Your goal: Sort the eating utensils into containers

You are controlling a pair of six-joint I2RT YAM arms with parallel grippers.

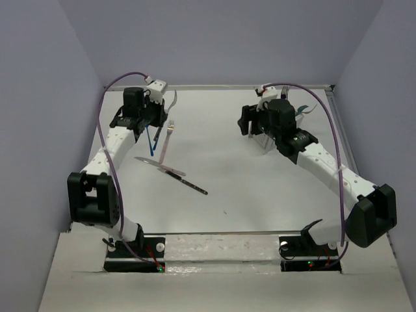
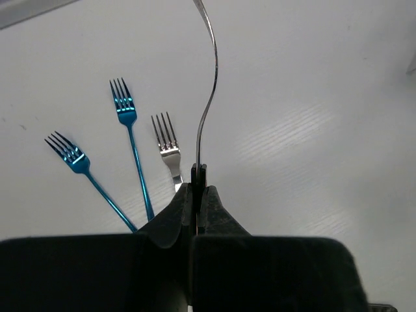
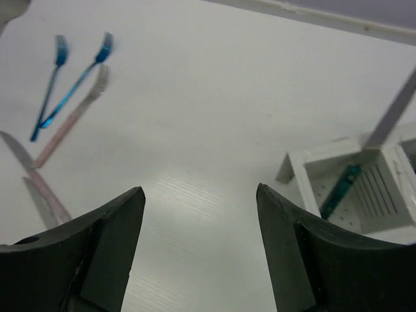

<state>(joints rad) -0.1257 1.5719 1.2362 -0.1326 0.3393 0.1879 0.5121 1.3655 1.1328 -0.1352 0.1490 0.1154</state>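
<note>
My left gripper is shut on the handle end of a slim curved metal utensil, held off the table at the far left; its head shows beyond the gripper. Below it lie two blue forks and a fork with a silver head and pink handle. My right gripper is open and empty, just left of the white slatted caddy. A teal-handled utensil stands in the caddy's near compartment.
A pale knife and a dark-handled knife lie crossed on the table left of centre; they also show blurred in the right wrist view. The back wall and table edge run behind both grippers.
</note>
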